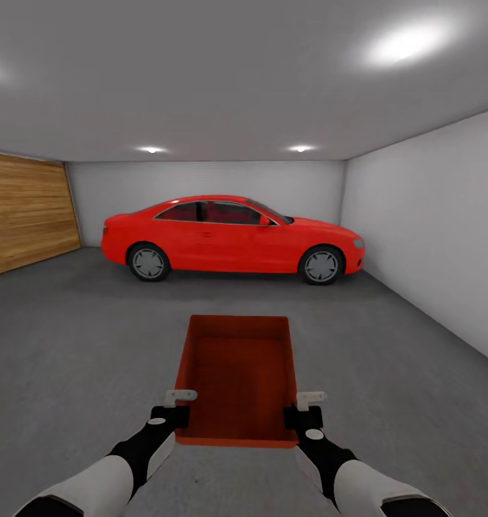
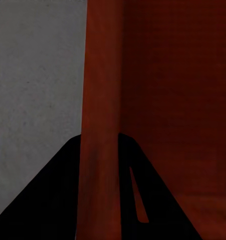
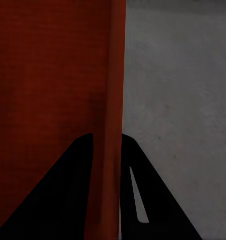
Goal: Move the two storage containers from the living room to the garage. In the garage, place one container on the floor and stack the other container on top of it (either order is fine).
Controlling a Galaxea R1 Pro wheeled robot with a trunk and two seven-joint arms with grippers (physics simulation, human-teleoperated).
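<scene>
Ahead, a wood-panelled wall (image 1: pixel 25 215) fills the frame's left edge, a red coupe car (image 1: pixel 230 237) stands side-on across the middle distance, and a plain white wall (image 1: pixel 430 230) runs down the right. Low centre, one orange-red storage container (image 1: pixel 238 373) hangs open-topped over the dark grey concrete floor (image 1: pixel 72 345). The left gripper (image 1: pixel 174 409) is clamped on its left wall and the right gripper (image 1: pixel 307 411) on its right wall; each wrist view shows a finger either side of the wall.
</scene>
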